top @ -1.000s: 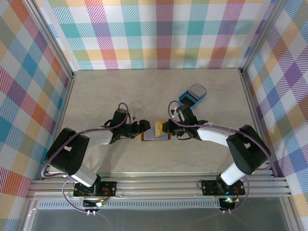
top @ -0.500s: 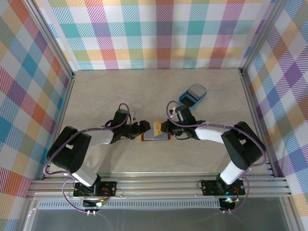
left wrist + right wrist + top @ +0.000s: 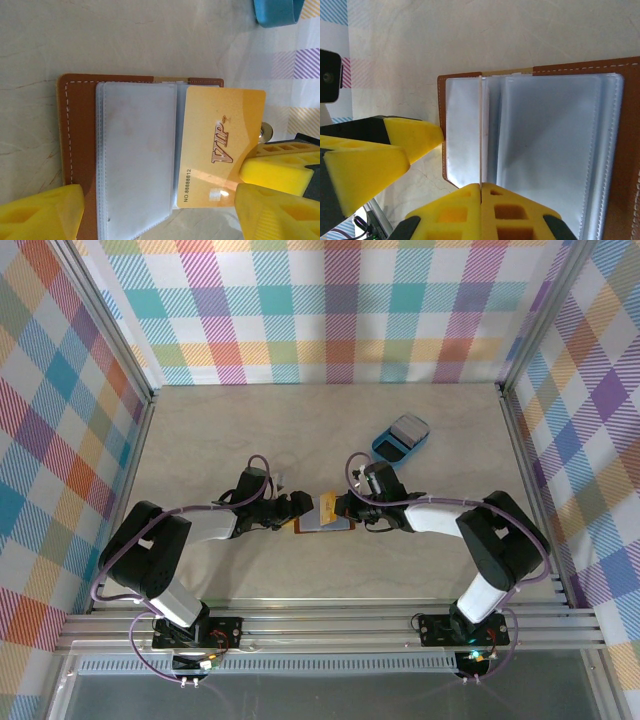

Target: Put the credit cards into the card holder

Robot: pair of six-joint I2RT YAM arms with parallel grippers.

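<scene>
— Any writing to read here?
— Yes, on the gold card (image 3: 220, 150): "VIP" in raised slanted letters.
— Any number?
— "NO:88888812", printed small along one long edge.

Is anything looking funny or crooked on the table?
Yes, one thing: the gold VIP card stands up on its edge over the open card holder instead of lying flat in a sleeve, because the right end effector is pinching it there. Nothing looks spilled or broken.
</scene>
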